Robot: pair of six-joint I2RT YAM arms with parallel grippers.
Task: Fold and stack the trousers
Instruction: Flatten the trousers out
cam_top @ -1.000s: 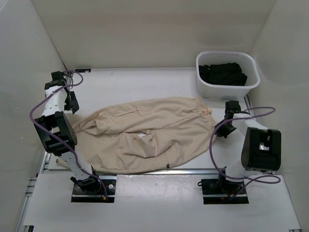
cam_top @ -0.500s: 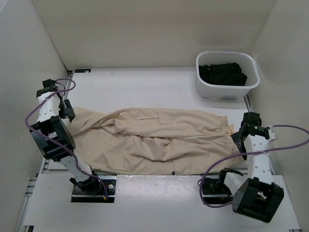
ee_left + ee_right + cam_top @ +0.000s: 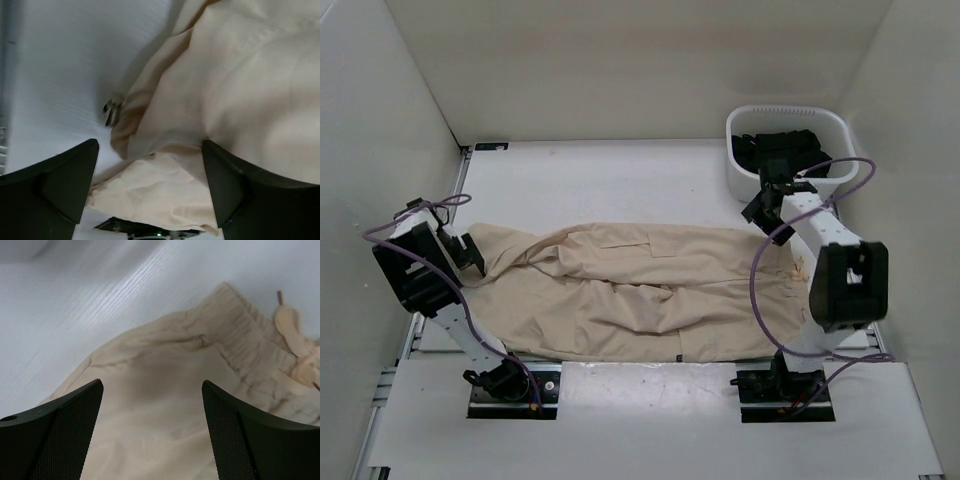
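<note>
Evidently the trousers (image 3: 640, 290) lay spread lengthwise across the table (image 3: 620, 175), legs left, waist right (no fold made, nothing stacked). The left gripper (image 3: 150, 145) gaped wide over the leg ends. The right gripper (image 3: 152, 385) hung wide open above the waistband, holding nothing. All folding apparently remained.

The trousers (image 3: 640, 290) are beige, of soft cotton, and they lie spread out flat on the white table (image 3: 620, 180), stretched long from left to right along its near part. The waist (image 3: 247, 337) is at the right end; it is gathered and wrinkled, and a drawstring (image 3: 289, 325) lies loose on it. The two legs run to the left, one beside the other, with soft folds, and their ends are bunched. The trousers are not yet folded.
</note>
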